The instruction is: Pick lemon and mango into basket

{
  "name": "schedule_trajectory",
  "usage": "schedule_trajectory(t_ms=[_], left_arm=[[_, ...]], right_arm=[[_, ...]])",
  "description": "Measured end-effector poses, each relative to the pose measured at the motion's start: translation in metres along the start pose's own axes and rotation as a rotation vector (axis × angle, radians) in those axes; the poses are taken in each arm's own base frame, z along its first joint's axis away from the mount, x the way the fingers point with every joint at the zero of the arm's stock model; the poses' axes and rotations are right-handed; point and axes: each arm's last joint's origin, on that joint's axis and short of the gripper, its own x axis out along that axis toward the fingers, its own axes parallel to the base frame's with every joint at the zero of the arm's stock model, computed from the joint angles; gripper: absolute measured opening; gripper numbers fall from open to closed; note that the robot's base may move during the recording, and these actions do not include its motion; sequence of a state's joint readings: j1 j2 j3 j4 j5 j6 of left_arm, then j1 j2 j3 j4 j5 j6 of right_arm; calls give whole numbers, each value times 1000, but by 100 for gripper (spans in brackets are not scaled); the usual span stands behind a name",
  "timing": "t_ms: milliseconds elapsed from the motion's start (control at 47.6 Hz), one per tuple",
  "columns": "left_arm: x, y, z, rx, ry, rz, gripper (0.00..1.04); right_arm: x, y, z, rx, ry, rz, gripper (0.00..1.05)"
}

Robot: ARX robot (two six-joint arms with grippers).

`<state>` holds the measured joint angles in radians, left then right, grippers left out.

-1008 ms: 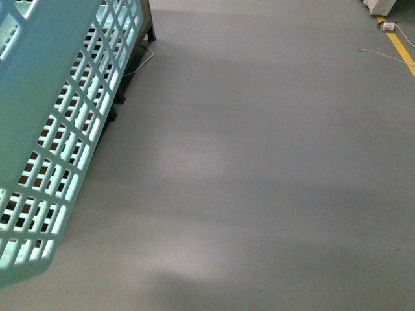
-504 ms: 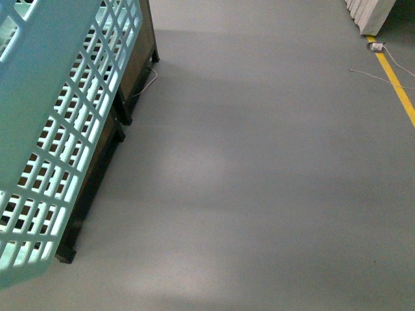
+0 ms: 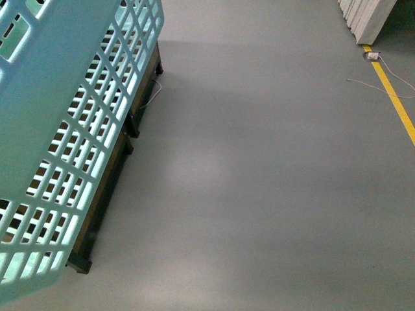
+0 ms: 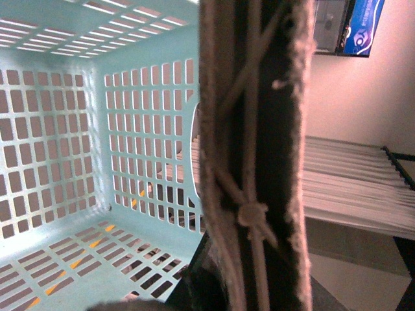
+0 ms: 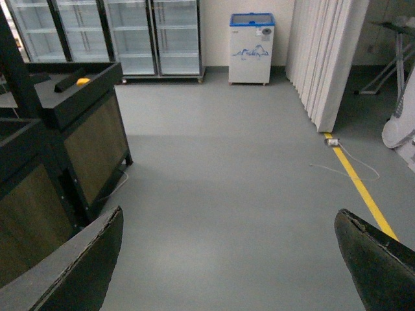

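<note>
Front view only: the basket (image 3: 58,84) is seen from outside, tilted and raised off the grey floor (image 3: 259,194). Its slotted light-teal wall fills the left-arm side. Dark display stands (image 3: 110,194) are seen below and behind it. Neither arm is shown there.

Left wrist view only: the basket interior is seen, with grid walls, a slotted bottom and one oval hand-hole partly hidden. The brown handle (image 4: 253,162) with its white ties (image 4: 249,217) is pressed right up against the camera and crosses the whole frame. A dark part beside the handle is taken as the left gripper (image 4: 198,285). Whether it is clamped on the handle cannot be told.

Right wrist view only: the right gripper (image 5: 228,217) is held roughly level and pointed along the floor toward the far wall. Its fingers (image 5: 78,265) are spread wide, with nothing held between them. Far ahead of it are seen glass-door fridges (image 5: 110,32), a small chest freezer (image 5: 251,48), a white folding partition (image 5: 327,58) and a yellow floor line (image 5: 363,191).

Fruit: a small yellow-orange item (image 5: 82,81) is seen on top of a dark stand, well ahead of the right gripper and well apart from its fingers. It is too small for lemon or mango to be told.
</note>
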<state>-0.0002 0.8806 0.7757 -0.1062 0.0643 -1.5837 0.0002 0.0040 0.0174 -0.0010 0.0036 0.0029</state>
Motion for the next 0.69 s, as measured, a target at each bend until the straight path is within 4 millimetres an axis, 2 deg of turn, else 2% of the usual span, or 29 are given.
schedule_trajectory(t_ms=[693], left_arm=[[0,0,1,6,-19,0,5]], right_arm=[[0,0,0,0,0,3,96]])
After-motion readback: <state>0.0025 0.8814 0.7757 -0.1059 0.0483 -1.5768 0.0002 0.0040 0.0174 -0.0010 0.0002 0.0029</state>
